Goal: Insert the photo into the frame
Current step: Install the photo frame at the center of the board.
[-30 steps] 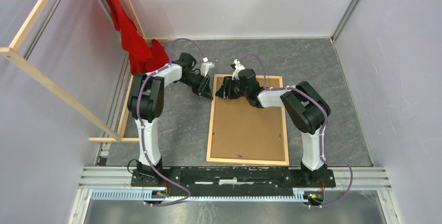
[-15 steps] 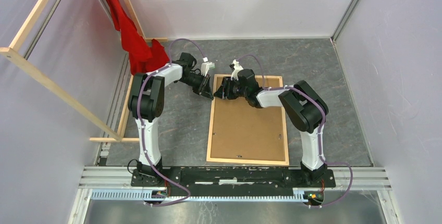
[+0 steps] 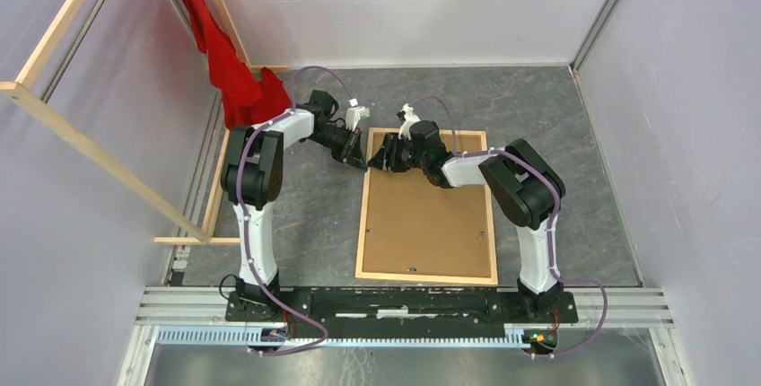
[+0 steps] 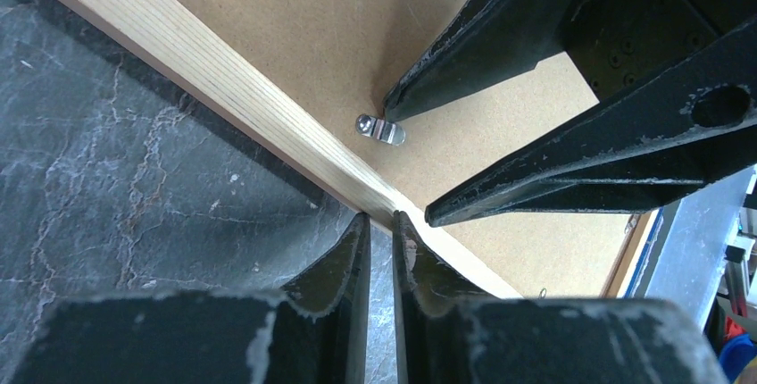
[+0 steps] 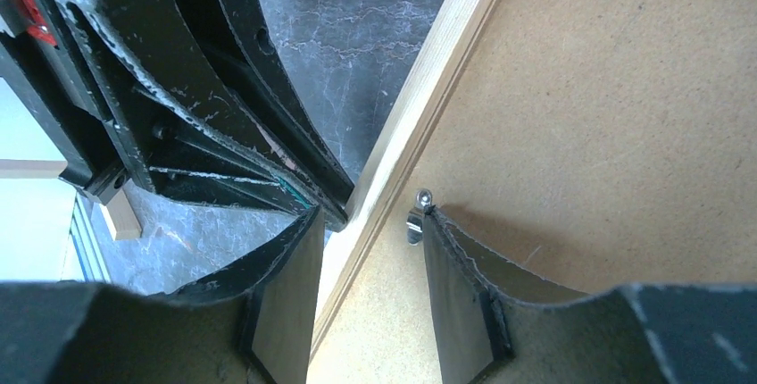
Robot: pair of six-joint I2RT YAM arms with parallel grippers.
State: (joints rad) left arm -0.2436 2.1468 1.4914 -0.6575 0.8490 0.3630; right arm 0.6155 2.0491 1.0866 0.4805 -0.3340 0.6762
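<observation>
The frame (image 3: 362, 224) lies face down on the grey table, a brown hardboard panel (image 3: 426, 224) filling its back. The photo is hidden. Both grippers meet at its far left corner. My left gripper (image 4: 381, 217) is nearly shut, with only a thin empty slit between its fingers, and its tips sit against the outer edge of the wood rail (image 4: 205, 67). My right gripper (image 5: 370, 212) stands part open at the inner side of the same rail (image 5: 437, 71). One of its fingers is at the rail's inner edge. The other rests on the panel, touching a small metal clip (image 5: 416, 223).
A red cloth (image 3: 229, 63) hangs at the back left beside long wooden rails (image 3: 99, 157). Pale walls close in both sides and the back. The left gripper's fingers (image 5: 223, 116) crowd close to my right gripper.
The left gripper's jaws have closed down to a thin slit at the frame's corner. The right gripper has edged slightly left; the frame has not moved.
</observation>
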